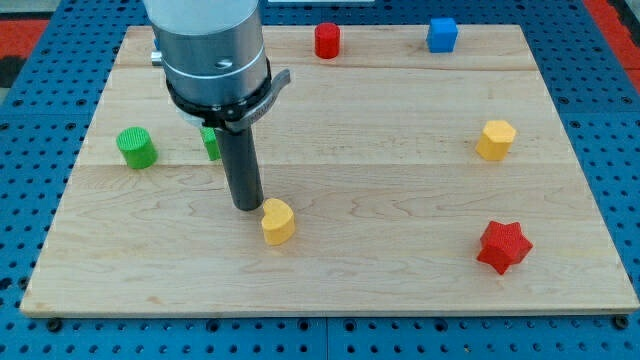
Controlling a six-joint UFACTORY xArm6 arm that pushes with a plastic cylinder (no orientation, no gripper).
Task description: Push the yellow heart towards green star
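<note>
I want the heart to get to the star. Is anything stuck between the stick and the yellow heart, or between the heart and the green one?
Nothing visible blocks either gap. My tip sits right beside the yellow heart, on its upper left. The green block, mostly hidden behind the rod, lies up and left of the heart, but my tip is on that same side.

Light is bright and even across the wooden bench [400,180], seemingly from overhead, since shadows are short and soft. My tip [247,207] casts only a faint dark smudge at its base, and the yellow heart [278,221] just beside it, toward the view's right, shows a thin shadow along its lower edge. The metal housing [205,40] above my tip carries pale vertical glare bands. Focus is sharp throughout; edges show no visible bending.
</note>
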